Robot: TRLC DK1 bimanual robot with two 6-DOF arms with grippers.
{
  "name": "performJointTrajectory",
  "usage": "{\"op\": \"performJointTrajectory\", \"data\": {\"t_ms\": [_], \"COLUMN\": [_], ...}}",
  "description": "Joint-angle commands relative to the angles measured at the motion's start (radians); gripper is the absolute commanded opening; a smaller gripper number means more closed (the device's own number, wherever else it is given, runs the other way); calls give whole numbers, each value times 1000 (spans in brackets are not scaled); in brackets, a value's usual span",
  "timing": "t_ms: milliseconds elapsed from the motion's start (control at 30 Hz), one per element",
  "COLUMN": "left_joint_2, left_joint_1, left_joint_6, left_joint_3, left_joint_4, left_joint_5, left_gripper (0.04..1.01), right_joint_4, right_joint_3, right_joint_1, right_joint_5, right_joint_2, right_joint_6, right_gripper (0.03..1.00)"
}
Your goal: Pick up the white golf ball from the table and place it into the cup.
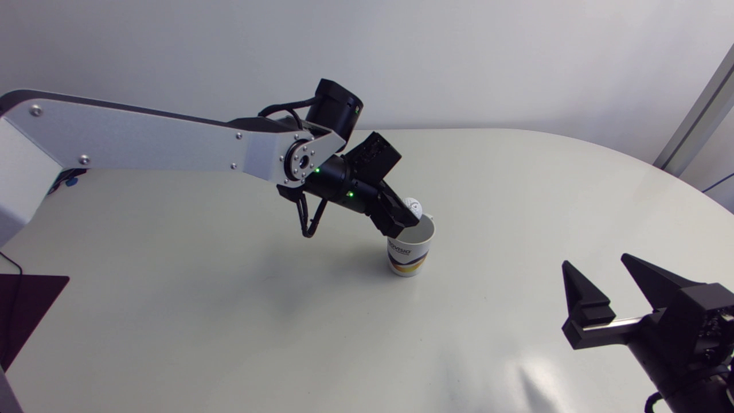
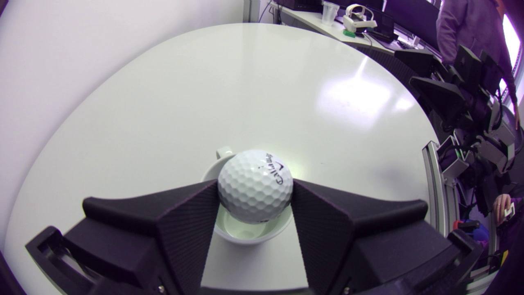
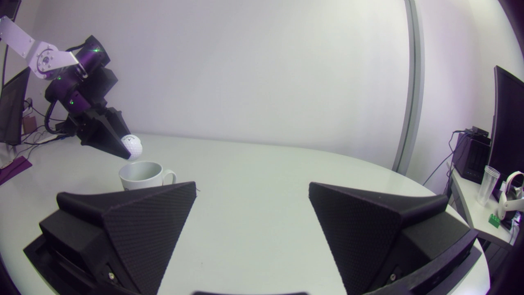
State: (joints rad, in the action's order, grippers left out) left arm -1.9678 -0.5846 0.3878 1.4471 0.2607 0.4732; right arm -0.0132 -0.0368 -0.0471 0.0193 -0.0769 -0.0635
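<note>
Clamping the ball (image 2: pixel 254 186) from both sides, our left claw (image 1: pixel 401 221) hangs just above the open cup (image 1: pixel 408 258), so that letting go should drop it in; our right claw (image 1: pixel 597 263) sits spread and empty, well aside.

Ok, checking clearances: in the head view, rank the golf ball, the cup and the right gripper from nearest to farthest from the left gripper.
1. golf ball, clamped in the left gripper itself.
2. cup, just beneath it.
3. right gripper, far off near the table's right edge.
</note>
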Motion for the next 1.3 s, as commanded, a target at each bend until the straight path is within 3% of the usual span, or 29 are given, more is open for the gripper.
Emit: {"op": "performJointTrajectory", "data": {"t_ms": [0, 333, 1133, 1200, 1267], "left_joint_2": [-46, -98, -135, -134, -134], "left_joint_1": [-9, -24, -31, -31, -34], "left_joint_6": [-29, -29, -15, -9, -6], "left_joint_3": [49, 84, 102, 101, 96], "left_joint_4": [-9, 18, 18, 18, 18], "left_joint_5": [15, 4, -41, -48, -54], "left_gripper": [410, 410, 416, 521, 716], "right_joint_4": [32, 32, 33, 33, 33], "right_joint_3": [35, 35, 35, 35, 35], "right_joint_1": [-4, -2, 1, 1, 1], "right_joint_5": [2, 2, 2, 2, 2], "right_joint_2": [-11, -11, -11, -11, -11], "right_joint_6": [22, 22, 21, 21, 21], "right_gripper": [969, 969, 969, 969, 969]}}
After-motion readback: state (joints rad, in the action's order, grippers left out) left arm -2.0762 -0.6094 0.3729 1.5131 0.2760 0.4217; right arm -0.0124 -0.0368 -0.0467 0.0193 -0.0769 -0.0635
